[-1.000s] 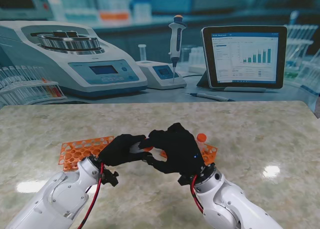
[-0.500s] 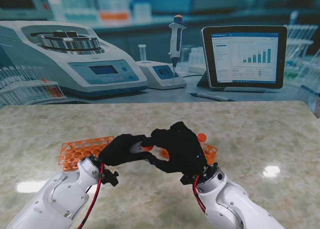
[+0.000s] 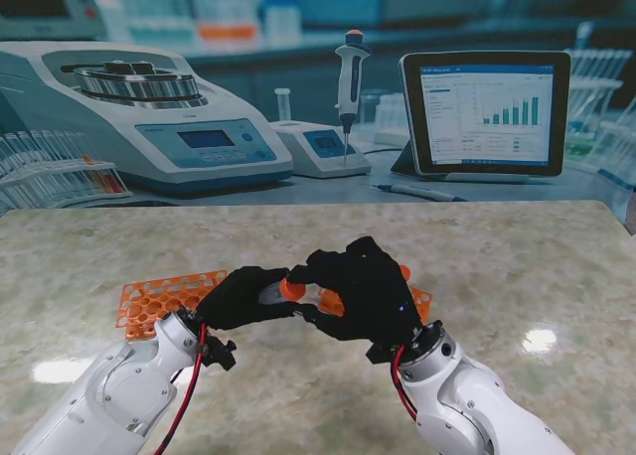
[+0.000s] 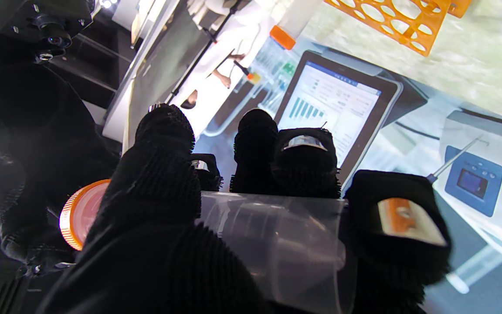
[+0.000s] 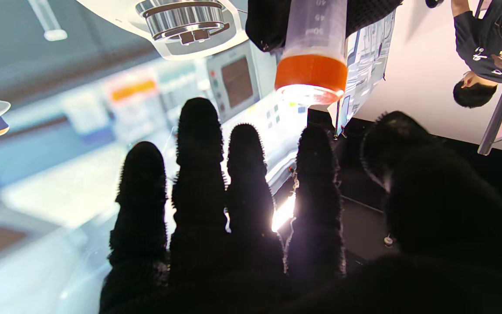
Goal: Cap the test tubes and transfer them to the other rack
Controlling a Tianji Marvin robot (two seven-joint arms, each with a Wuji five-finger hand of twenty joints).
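your left hand (image 3: 241, 294) — clenched round a clear test tube (image 4: 277, 244), held sideways above the table, orange cap (image 3: 292, 288) on its end. your right hand (image 3: 363, 291) — fingers spread, grasping nothing, just beside that cap. orange racks (image 3: 159, 298) lie behind both hands.

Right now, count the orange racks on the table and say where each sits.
2. One orange rack lies left of the left hand; the other rack shows partly behind the right hand.

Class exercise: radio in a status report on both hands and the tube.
Left robot hand shut on test tube. Orange cap on tube. Right robot hand open beside the cap. Nothing in the way.
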